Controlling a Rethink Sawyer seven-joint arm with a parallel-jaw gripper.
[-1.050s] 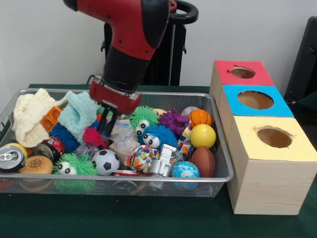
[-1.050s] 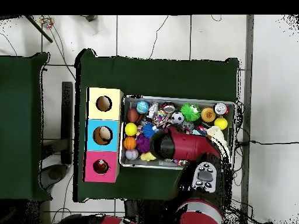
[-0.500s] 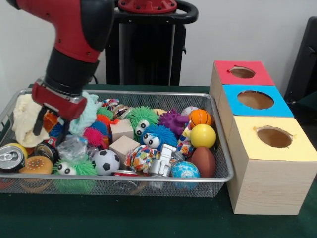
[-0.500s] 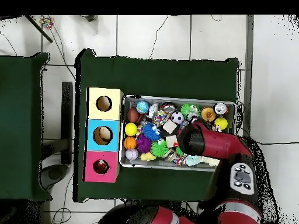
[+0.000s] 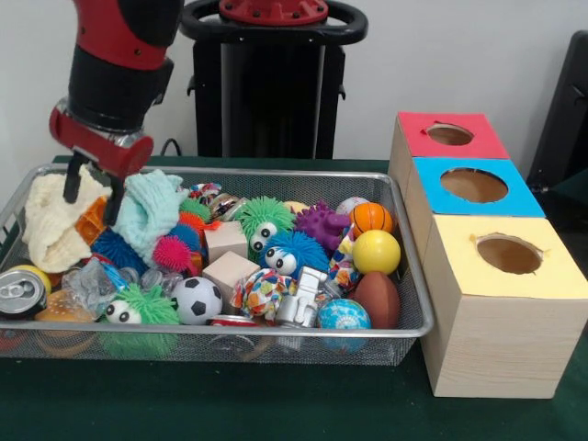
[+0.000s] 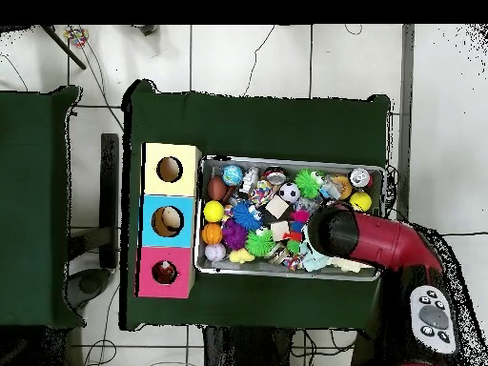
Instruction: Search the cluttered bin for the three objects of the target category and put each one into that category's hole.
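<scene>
2 black fingers of my gripper hang spread and empty above the wire bin's left end in the front view, over a cream knitted cloth and a mint knitted cloth. I see the balls at the bin's right end: a yellow ball, a small basketball and a brown football. A soccer ball lies nearer the middle. Beside the bin stands a box with 3 holes, topped red, blue and yellow.

From overhead, my arm covers the bin's right part, hiding the gripper. The worktop is dark green.
</scene>
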